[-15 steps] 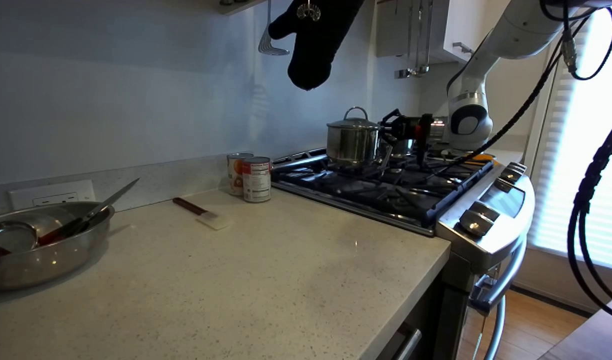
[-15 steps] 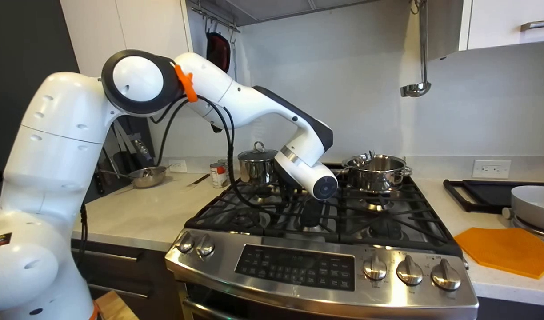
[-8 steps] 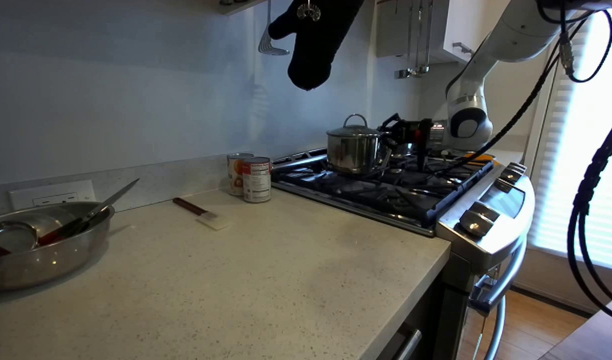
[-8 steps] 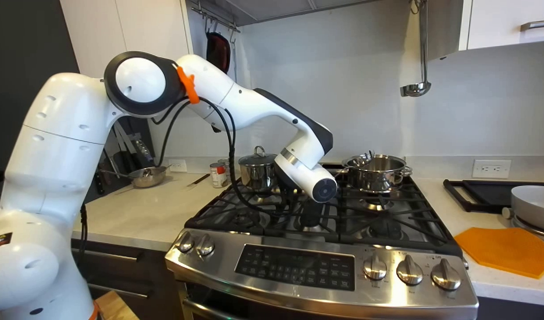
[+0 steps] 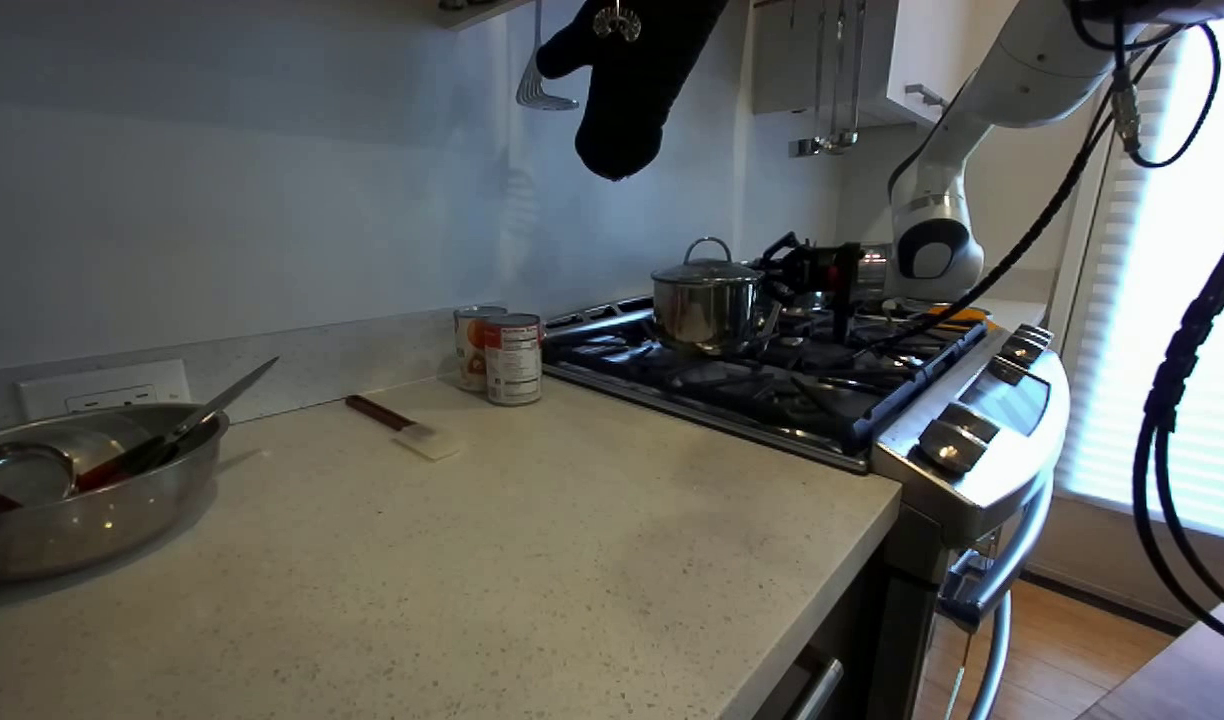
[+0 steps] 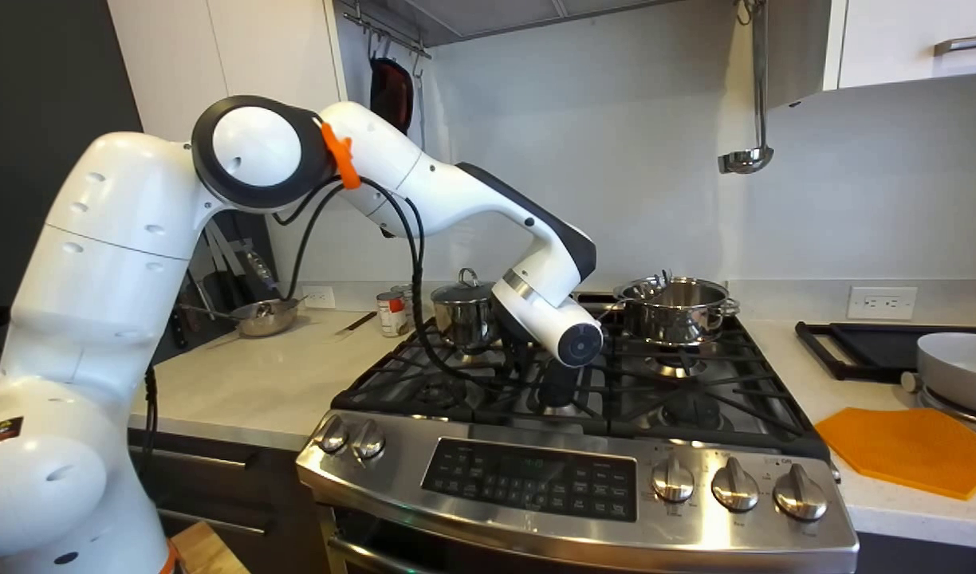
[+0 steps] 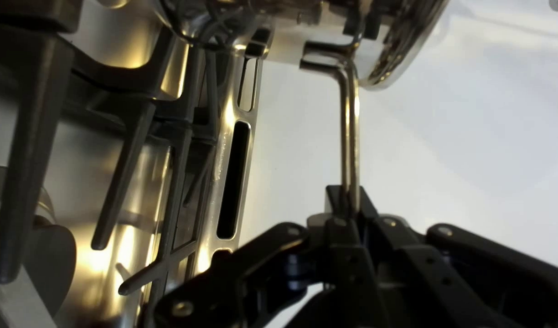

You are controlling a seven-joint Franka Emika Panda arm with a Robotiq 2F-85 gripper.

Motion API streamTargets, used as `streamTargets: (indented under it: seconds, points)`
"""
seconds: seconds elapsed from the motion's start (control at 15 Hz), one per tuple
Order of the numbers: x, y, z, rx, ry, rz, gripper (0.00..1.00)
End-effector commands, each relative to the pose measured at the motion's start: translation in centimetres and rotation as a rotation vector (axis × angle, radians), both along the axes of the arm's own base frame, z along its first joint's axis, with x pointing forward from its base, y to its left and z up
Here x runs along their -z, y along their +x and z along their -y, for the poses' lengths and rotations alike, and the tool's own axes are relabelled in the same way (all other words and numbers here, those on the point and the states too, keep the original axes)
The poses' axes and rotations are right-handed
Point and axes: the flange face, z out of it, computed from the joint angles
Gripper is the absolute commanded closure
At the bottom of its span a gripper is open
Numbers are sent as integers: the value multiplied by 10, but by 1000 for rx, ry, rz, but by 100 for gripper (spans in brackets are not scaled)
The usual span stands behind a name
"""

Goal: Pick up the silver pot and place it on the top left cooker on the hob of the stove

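Fingers [image 7: 333,198] are pinching the handle [image 7: 348,118] of the silver pot [image 7: 306,25], which our wrist view is cropping. In an exterior view, our arm [image 6: 253,147] is hiding the grip.

Kitchen odds & ends, as we see 'em

2 cans [image 5: 499,355] side by side on the counter [image 5: 532,560]; dk-handled brush [image 5: 400,421] lying nearby; wide metal bowl [image 5: 122,535] w/ utensils [image 5: 137,460] in it; blk oven mitt [image 5: 630,95] hanging; we've also got a ladle [image 6: 745,162] hung up; orange mat [image 6: 907,450] nr pale-gray pan [image 6: 962,383]; blk tray [image 6: 871,347] farther back
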Motion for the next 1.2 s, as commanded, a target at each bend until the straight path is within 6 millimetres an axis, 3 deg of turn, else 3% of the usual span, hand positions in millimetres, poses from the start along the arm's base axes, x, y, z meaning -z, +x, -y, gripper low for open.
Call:
streamTargets:
  seconds: [0.0,0.67,1.13]
  points:
    - [-24,-5,-4,47,89,-2,99]
    - [-53,-4,-14,176,40,-46,99]
    - [-64,3,-39,225,109,-27,99]
